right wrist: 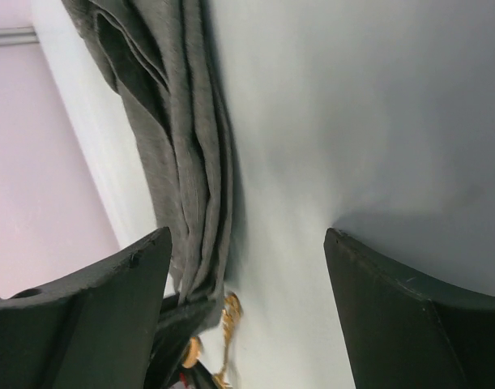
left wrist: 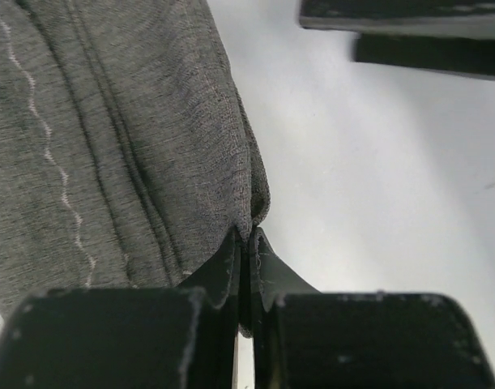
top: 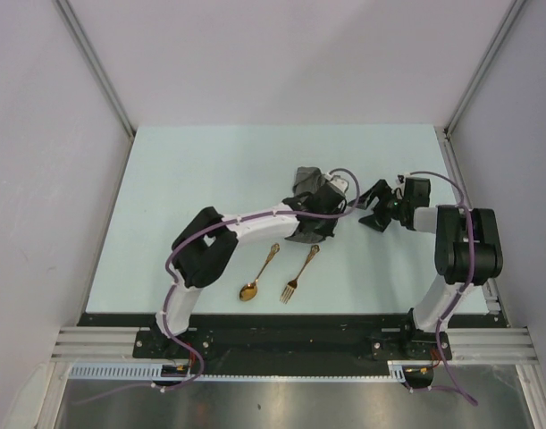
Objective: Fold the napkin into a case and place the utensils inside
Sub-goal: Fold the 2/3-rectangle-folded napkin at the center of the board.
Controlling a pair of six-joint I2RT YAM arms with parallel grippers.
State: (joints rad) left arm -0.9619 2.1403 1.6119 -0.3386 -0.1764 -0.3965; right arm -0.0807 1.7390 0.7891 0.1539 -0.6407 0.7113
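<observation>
Two utensils (top: 262, 268) loose, left jaws pinching napkin (left wrist: 109, 146), right jaws seemingly empty

The left arm (top: 255, 222) crosses mid-table, screening the napkin (top: 306, 177) on its near side. The spoon (top: 261, 270) and fork (top: 302, 272) lie uncovered beside it.

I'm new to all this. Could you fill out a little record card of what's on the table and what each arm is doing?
napkin: grey cloth, bunched in long folds on the table
left gripper: shut, pinching the napkin's edge
right gripper: open, empty, beside the napkin
spoon: lying on the table, outside the napkin
fork: beside the spoon, also outside
</observation>
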